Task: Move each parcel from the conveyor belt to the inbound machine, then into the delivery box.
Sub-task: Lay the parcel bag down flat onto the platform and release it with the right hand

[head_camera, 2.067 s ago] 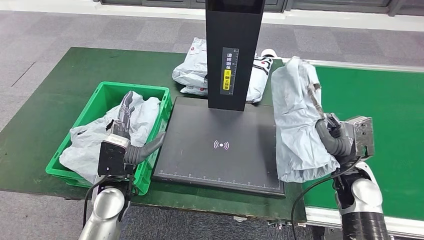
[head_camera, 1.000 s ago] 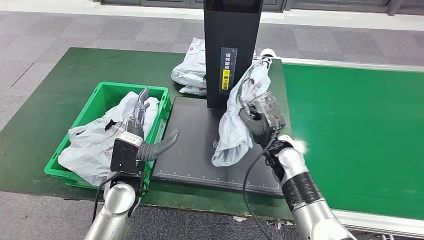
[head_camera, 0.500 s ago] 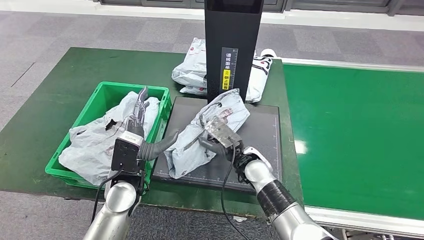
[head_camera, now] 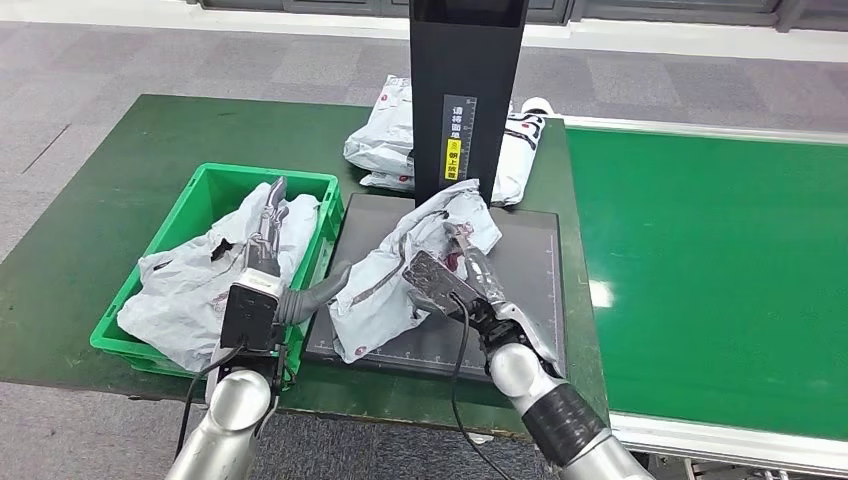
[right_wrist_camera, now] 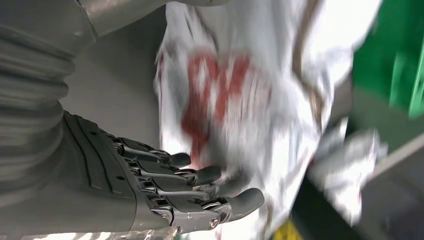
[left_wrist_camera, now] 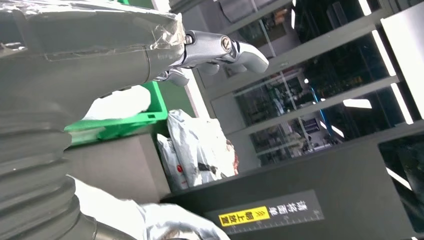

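Your right hand (head_camera: 462, 268) is spread, fingers extended and holding nothing, lying over the near side of the grey parcel (head_camera: 400, 268); from the right wrist view its fingertips (right_wrist_camera: 240, 200) sit just beside the parcel's red-printed face, and you cannot tell whether they touch it. That parcel lies crumpled on the black platform of the inbound machine (head_camera: 520, 270), just ahead of the hand, its far end close to the machine's black column (head_camera: 467, 100). Your left hand (head_camera: 265, 232) is spread too, fingers stretched out above the green delivery box (head_camera: 205, 190), with its thumb pointing toward the parcel on the platform. A grey bag (head_camera: 185, 290) fills that box beneath the hand. Beyond the column more white parcels (head_camera: 385, 140) rest on the green surface (head_camera: 110, 170), and the conveyor belt (head_camera: 720, 260) runs beside your right arm.
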Robot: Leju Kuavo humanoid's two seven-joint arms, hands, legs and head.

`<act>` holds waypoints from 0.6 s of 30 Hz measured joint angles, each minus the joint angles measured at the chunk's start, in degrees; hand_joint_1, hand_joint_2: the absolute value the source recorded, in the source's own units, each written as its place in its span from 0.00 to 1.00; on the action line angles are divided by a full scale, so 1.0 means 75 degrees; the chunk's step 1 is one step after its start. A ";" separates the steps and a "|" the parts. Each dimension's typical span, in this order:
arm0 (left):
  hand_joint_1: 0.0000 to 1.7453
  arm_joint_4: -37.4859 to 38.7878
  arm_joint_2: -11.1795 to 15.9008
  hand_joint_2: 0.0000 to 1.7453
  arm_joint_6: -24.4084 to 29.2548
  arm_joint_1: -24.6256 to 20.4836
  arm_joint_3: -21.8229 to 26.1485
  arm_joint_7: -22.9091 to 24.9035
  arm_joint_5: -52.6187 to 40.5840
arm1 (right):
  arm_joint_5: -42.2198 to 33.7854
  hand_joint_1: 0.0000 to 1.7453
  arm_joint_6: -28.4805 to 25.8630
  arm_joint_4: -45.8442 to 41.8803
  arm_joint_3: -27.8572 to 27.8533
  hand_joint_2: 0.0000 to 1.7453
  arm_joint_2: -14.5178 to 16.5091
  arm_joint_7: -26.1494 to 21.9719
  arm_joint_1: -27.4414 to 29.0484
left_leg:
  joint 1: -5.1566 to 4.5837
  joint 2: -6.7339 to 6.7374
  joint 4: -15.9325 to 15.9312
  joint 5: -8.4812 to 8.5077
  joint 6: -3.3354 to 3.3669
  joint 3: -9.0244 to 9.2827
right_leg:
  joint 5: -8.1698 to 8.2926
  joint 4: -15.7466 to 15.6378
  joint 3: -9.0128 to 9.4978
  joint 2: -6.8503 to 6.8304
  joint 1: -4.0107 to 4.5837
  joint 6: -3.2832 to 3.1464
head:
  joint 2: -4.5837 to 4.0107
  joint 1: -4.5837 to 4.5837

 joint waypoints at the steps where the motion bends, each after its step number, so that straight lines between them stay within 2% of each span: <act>1: 0.00 -0.0038 0.0002 1.00 0.0022 0.0046 0.0028 0.0024 -0.0049 | 0.0381 0.00 -0.0199 -0.0352 -0.0041 1.00 -0.0063 0.0207 0.0160 | 0.0000 0.0000 0.0000 -0.0001 0.0000 0.0000 | 0.0000 0.0000 0.0000 0.0000 0.0000 0.0000 | 0.0000 -0.0001; 5: 0.00 -0.0184 -0.0005 1.00 0.0087 0.0191 0.0154 0.0160 -0.0266 | 0.2037 0.00 -0.0923 -0.1861 -0.0357 1.00 -0.0243 0.1146 0.0872 | 0.0000 -0.0002 0.0000 -0.0006 0.0001 -0.0001 | -0.0005 -0.0002 -0.0003 -0.0002 0.0001 -0.0001 | 0.0000 -0.0001; 8: 0.00 -0.0245 -0.0039 1.00 0.0090 0.0236 0.0271 0.0240 -0.0391 | 0.2736 0.00 -0.1419 -0.3030 -0.0736 1.00 -0.0315 0.1378 0.1416 | 0.0000 0.0000 -0.0001 -0.0009 -0.0002 -0.0002 | -0.0006 -0.0002 -0.0003 -0.0001 0.0001 -0.0003 | -0.0001 -0.0001; 10: 0.00 -0.0259 -0.0086 1.00 0.0070 0.0241 0.0323 0.0270 -0.0444 | 0.2723 0.00 -0.1893 -0.3661 -0.0975 1.00 -0.0332 0.1099 0.1710 | 0.0000 0.0001 -0.0001 -0.0009 -0.0002 -0.0002 | -0.0006 -0.0003 -0.0004 -0.0001 0.0000 -0.0003 | 0.0001 -0.0001; 14: 0.00 -0.0226 -0.0207 1.00 -0.0053 0.0217 0.0407 0.0347 -0.0544 | 0.2268 0.00 -0.3160 -0.4668 -0.1337 1.00 -0.0334 0.0044 0.2183 | -0.0001 0.0002 -0.0001 -0.0009 -0.0002 -0.0001 | -0.0006 -0.0004 -0.0003 -0.0001 0.0000 -0.0003 | 0.0001 -0.0001; 18: 0.00 -0.0160 -0.0298 1.00 -0.0119 0.0164 0.0428 0.0386 -0.0595 | 0.2074 0.00 -0.3415 -0.5241 -0.1530 1.00 -0.0334 -0.0225 0.2473 | -0.0001 0.0005 -0.0001 -0.0009 -0.0002 0.0002 | -0.0005 -0.0004 -0.0003 0.0003 0.0000 -0.0003 | 0.0000 -0.0001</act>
